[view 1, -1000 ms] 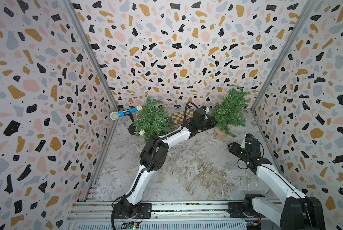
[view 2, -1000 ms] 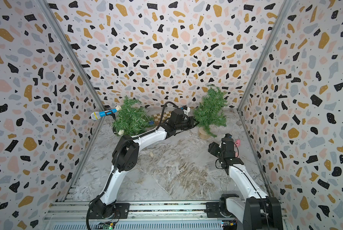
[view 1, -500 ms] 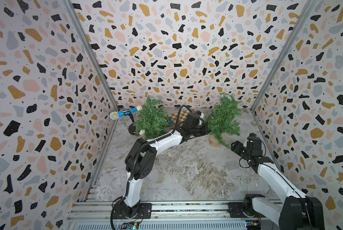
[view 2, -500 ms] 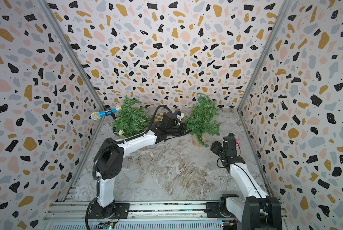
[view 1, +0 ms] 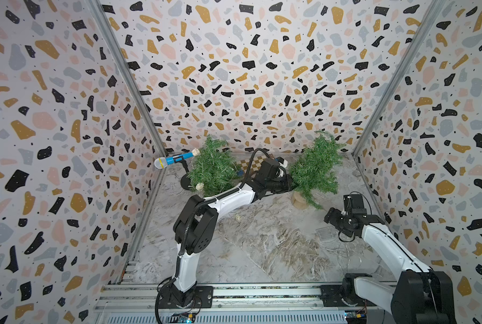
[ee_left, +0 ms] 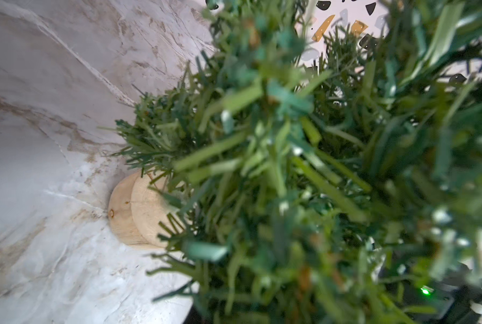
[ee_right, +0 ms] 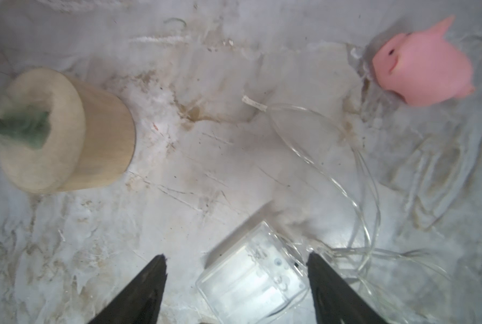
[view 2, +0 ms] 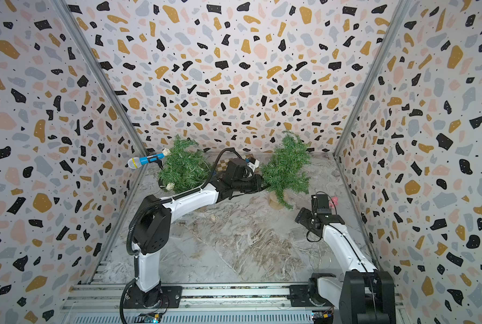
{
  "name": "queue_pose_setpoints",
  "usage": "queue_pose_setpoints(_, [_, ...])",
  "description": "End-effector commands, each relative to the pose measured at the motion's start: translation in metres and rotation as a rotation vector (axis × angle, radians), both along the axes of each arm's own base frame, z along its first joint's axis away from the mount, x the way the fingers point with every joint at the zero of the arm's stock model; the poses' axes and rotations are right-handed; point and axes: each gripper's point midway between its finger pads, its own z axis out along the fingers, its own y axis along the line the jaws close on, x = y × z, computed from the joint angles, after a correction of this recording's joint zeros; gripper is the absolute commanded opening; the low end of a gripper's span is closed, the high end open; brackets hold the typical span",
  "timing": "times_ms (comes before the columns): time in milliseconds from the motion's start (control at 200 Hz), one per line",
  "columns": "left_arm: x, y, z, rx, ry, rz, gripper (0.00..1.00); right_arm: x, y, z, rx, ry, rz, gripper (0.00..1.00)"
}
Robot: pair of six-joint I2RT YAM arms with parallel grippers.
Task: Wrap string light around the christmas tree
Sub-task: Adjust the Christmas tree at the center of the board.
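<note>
A green christmas tree (view 1: 316, 168) on a round wooden base (view 1: 300, 200) stands at the back right, seen in both top views. My left gripper (view 1: 288, 182) is pushed into its lower branches, which fill the left wrist view (ee_left: 318, 168) and hide the jaws. The string light's clear battery box (ee_right: 251, 277) lies on the floor with its thin clear wire (ee_right: 318, 157) looping away. My right gripper (ee_right: 236, 255) is open just above the box, one finger on each side, not touching it. The box (view 1: 326, 234) is in front of the tree.
A second green tree (view 1: 214, 168) stands at the back left beside a blue microphone (view 1: 172, 161) on a stand. A checkered board (view 1: 251, 164) lies behind my left arm. A pink pig toy (ee_right: 422, 70) sits near the right wall. Patterned walls close in on three sides.
The right-hand tree has slid a little toward the front with my left gripper at its branches. My left elbow has swung left. My right gripper's jaws have opened wider.
</note>
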Motion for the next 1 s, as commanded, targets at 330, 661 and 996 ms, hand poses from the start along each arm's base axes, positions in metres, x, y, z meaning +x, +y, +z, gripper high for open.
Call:
queue_pose_setpoints(330, [-0.015,0.017,0.019,0.009,-0.036,-0.048,0.59,0.003,-0.032,0.027,-0.051,0.018,-0.043,0.75])
queue_pose_setpoints(661, [-0.021,0.027,0.039,0.036,-0.059,-0.041,0.68,-0.016,0.026,0.028,-0.007,0.076,0.18,0.73])
queue_pose_setpoints(996, [-0.049,0.053,0.042,0.127,-0.085,-0.064,0.72,-0.006,-0.028,0.025,0.024,0.024,-0.019,0.77])
